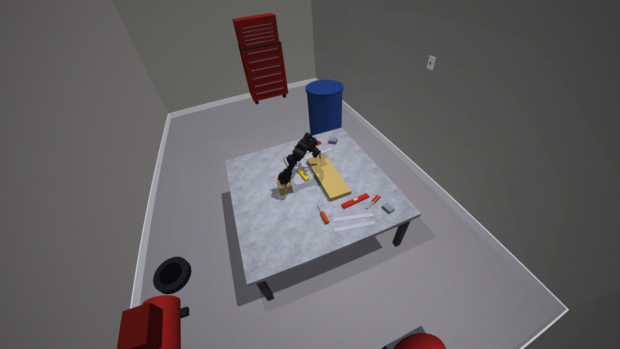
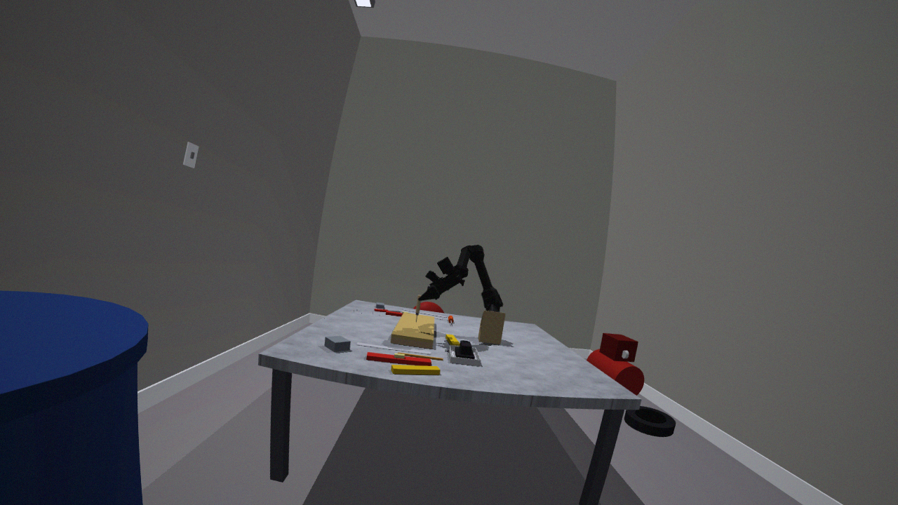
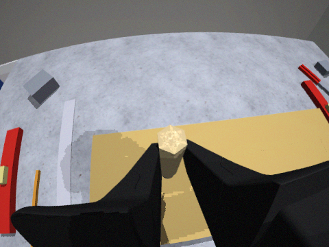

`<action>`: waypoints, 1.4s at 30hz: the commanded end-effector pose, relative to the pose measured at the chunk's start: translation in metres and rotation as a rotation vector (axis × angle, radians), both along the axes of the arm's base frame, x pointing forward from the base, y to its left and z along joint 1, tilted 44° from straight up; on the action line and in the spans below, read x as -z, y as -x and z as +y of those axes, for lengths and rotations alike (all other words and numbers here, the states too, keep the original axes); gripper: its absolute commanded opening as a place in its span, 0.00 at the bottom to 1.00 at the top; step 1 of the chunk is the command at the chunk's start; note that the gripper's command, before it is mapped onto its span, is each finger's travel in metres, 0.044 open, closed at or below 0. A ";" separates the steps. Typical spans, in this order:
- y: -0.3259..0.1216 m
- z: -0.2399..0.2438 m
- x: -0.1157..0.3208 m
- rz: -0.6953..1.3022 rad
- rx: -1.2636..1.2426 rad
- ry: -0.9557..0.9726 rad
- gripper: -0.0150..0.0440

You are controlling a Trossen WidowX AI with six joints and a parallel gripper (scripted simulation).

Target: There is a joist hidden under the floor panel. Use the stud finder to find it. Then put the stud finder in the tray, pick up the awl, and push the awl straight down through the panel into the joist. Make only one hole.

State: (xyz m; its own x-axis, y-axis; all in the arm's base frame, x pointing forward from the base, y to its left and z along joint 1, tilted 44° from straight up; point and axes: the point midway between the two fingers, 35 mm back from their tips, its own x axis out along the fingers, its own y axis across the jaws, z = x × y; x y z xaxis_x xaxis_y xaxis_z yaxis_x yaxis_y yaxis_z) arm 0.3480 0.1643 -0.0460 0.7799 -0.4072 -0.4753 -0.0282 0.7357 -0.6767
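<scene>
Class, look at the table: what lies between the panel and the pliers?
A red level lies between the panel and the pliers. The top view shows this best.

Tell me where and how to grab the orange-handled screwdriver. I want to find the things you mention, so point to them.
Grip the orange-handled screwdriver [image 1: 324, 217] [image 2: 450, 318] by its handle, probably from straight above, closing across its length: it lies flat on the table [image 1: 268, 234] [image 2: 533, 370] [image 3: 205, 68], and the handle is far thicker than the thin shaft.

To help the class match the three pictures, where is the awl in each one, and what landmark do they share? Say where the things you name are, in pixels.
Top: the awl [image 1: 319, 155] is just above centre.
Exterior: the awl [image 2: 418, 307] is below centre.
Wrist: the awl [image 3: 171, 145] is near the middle.
Shared landmark: the panel [image 1: 333, 180] [image 2: 415, 325] [image 3: 253, 140].
</scene>
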 end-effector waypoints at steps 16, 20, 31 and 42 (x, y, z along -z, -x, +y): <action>0.002 -0.011 0.013 0.009 -0.004 0.005 0.25; 0.002 -0.014 0.015 0.008 -0.004 0.005 0.25; 0.002 -0.023 0.025 0.008 -0.004 0.005 0.25; 0.002 -0.035 0.038 0.008 -0.005 0.007 0.25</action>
State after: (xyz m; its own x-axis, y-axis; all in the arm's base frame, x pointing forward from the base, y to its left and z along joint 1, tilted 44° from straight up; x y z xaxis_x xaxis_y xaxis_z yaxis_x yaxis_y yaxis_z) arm 0.3480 0.1350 -0.0763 0.7829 -0.4069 -0.4707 -0.0259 0.7345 -0.6781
